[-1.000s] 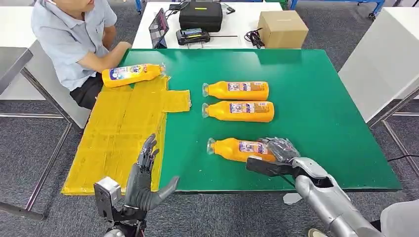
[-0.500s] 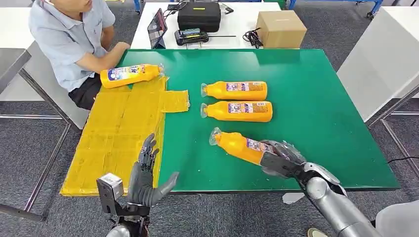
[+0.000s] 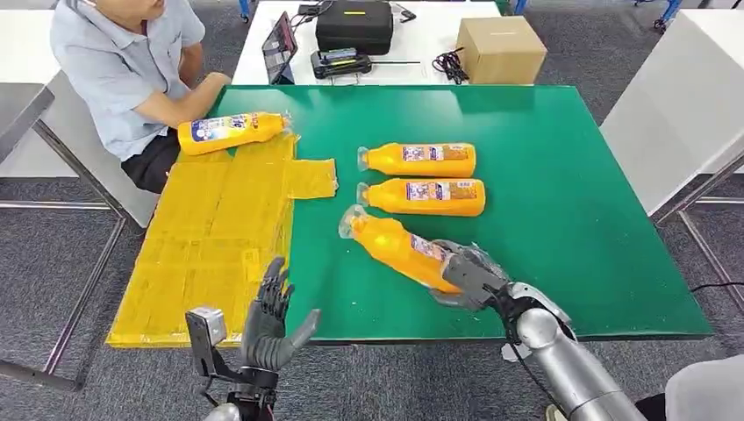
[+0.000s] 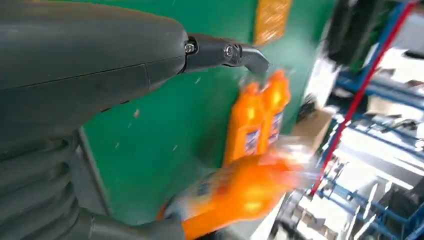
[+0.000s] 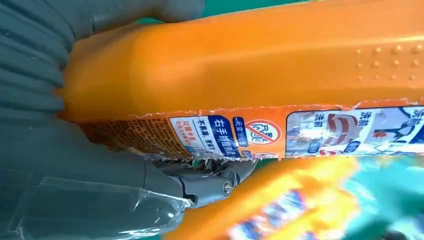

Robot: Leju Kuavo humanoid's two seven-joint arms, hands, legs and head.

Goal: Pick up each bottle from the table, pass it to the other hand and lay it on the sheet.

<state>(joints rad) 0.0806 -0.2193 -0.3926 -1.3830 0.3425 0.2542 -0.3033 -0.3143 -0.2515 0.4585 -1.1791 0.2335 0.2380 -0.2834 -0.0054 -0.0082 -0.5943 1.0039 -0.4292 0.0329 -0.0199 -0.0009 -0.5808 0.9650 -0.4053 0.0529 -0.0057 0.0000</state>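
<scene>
Orange detergent bottle (image 3: 399,249), centre of frame, tilted with cap end toward upper left, gripped at its base by right hand (image 3: 468,274). Probably rigid plastic, fairly heavy if full, smooth and likely slippery; best taken around the labelled body. Left hand (image 3: 270,323), lower left, spread wide, holding nothing. Two more bottles (image 3: 419,179) lying just above on green worktop (image 3: 570,193); another bottle (image 3: 230,132) on yellow sheet (image 3: 206,232), upper left.

Four orange bottles (image 3: 422,160) show, one yellow sheet (image 3: 211,237), one green worktop (image 3: 561,202), one cardboard box (image 3: 501,50), one black case (image 3: 354,25), one person (image 3: 123,66).
</scene>
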